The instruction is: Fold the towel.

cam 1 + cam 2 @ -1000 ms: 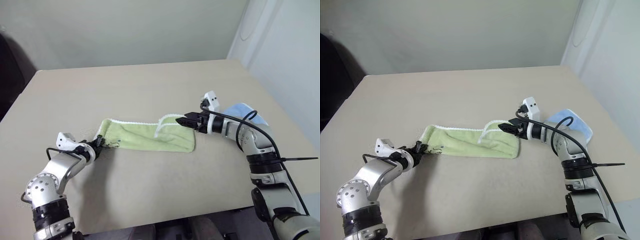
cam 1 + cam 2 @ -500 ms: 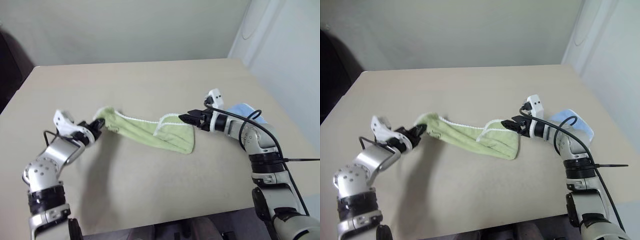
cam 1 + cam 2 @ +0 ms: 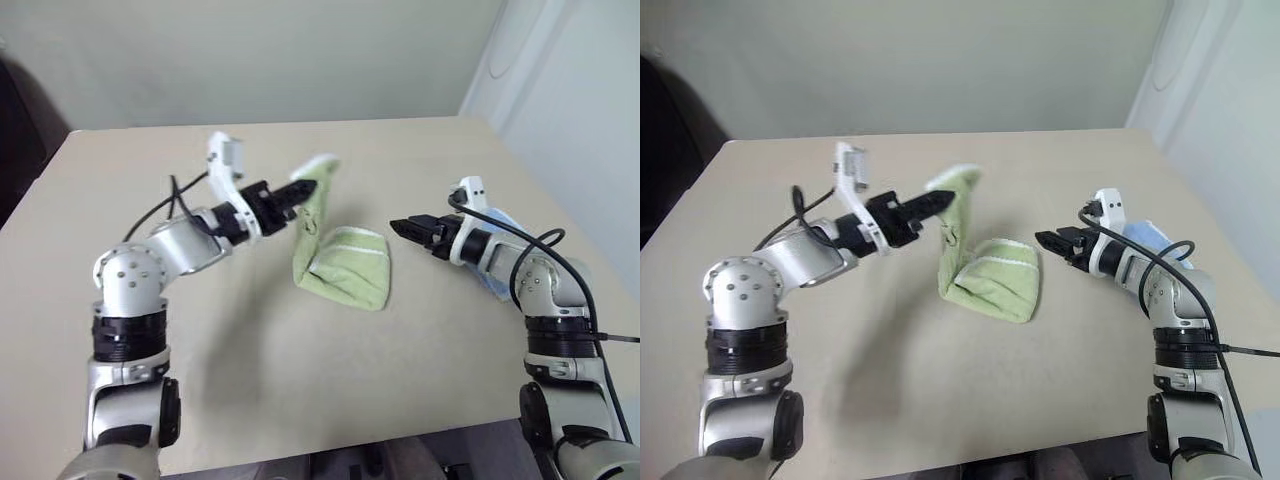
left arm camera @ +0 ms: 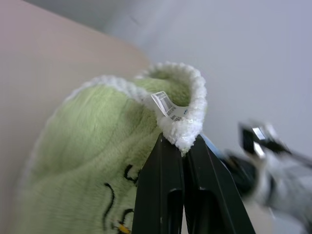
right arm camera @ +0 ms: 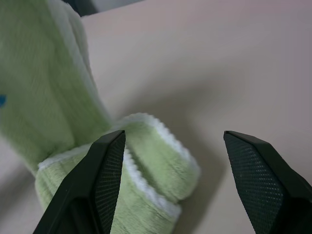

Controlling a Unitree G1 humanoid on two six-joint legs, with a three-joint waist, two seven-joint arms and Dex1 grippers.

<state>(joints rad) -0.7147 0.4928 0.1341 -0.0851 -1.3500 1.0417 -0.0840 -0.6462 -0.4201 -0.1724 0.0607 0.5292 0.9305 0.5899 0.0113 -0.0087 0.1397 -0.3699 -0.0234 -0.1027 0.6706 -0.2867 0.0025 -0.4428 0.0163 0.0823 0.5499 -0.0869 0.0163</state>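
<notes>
The left gripper (image 3: 308,187) pinches one white-edged corner of the light green towel (image 3: 340,265), holding that end up above the bench (image 3: 420,160) (a small white tag sits at the pinch). The towel's other end lies folded on the bench. The right gripper (image 3: 1043,238) hangs spread just beside it, holding nothing.

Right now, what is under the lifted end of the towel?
Bare table lies below the end the left gripper holds up. The towel hangs to a folded heap; the tabletop beneath that heap is covered.
</notes>
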